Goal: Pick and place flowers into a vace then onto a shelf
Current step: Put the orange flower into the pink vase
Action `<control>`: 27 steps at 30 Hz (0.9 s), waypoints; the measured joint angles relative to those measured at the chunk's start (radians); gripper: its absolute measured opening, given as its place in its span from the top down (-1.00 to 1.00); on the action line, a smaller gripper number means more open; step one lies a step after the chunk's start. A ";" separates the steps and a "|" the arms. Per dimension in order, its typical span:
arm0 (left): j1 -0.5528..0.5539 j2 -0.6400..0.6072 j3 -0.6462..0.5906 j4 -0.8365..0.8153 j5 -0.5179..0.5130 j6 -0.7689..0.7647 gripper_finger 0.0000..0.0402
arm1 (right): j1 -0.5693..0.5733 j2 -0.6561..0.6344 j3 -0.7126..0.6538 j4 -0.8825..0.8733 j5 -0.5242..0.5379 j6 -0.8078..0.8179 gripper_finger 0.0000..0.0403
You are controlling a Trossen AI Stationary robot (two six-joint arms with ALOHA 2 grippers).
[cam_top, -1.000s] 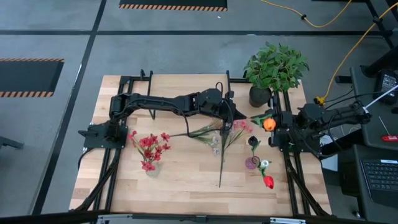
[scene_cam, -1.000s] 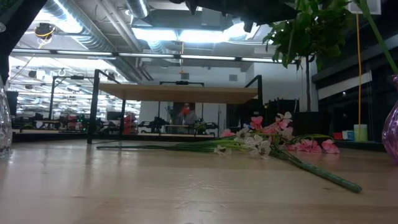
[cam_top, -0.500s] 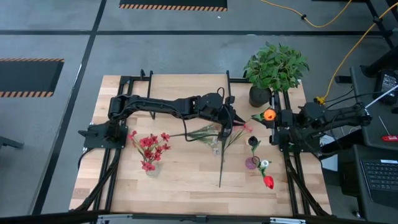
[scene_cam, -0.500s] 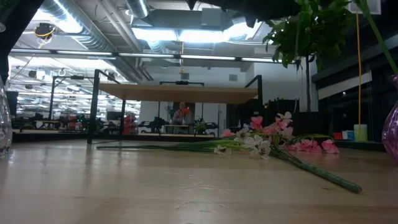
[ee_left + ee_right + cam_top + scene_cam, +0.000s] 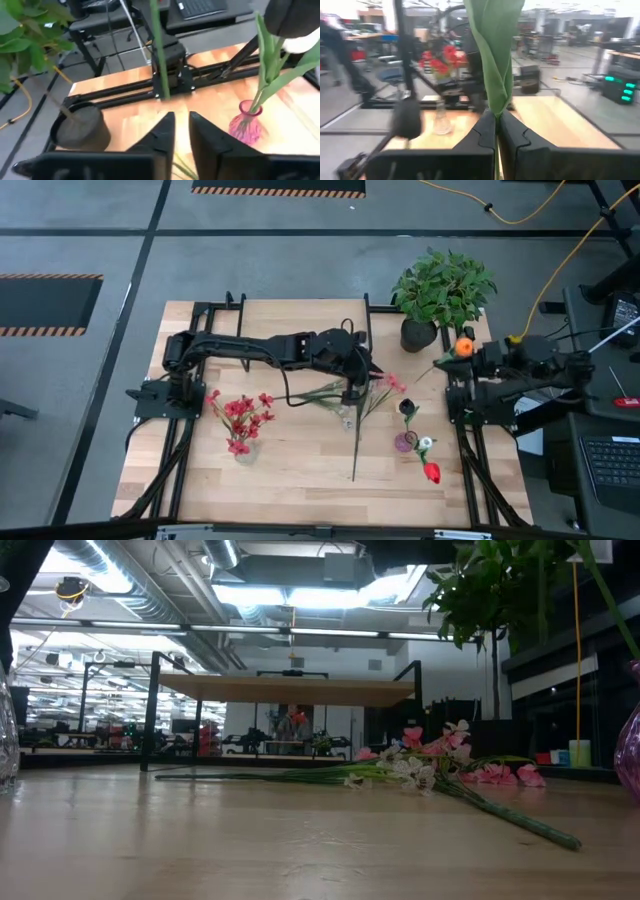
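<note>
The right gripper (image 5: 497,131) pinches an orange flower (image 5: 463,347) by its stem near the potted plant (image 5: 441,288). The left gripper (image 5: 181,131), fingers seemingly slightly parted, hovers over loose flowers (image 5: 352,398).

You have the potted plant (image 5: 440,290) at the counter's (image 5: 290,470) far right corner, loose flowers (image 5: 355,395) lying mid-counter under the left pincer (image 5: 352,387), a vase of flowers (image 5: 240,425) to their left, and the right pincer (image 5: 470,352) beside the plant.

The right hand (image 5: 470,352) has carried its orange flower (image 5: 463,347) back toward the desk's edge; the left hand (image 5: 352,387) drew slightly left.
</note>
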 joint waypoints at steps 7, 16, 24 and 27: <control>0.015 -0.019 0.000 0.020 -0.079 -0.028 0.99 | 0.036 -0.057 -0.037 -0.060 -0.024 0.001 1.00; 0.021 -0.022 0.000 0.023 -0.111 -0.065 0.99 | 0.096 -0.059 -0.044 -0.060 -0.058 0.000 1.00; 0.022 -0.022 0.000 0.023 -0.126 -0.080 0.99 | 0.147 -0.045 -0.043 -0.058 -0.040 0.018 1.00; 0.021 -0.022 0.000 0.023 -0.131 -0.090 0.99 | 0.164 -0.015 -0.028 -0.065 0.008 0.006 1.00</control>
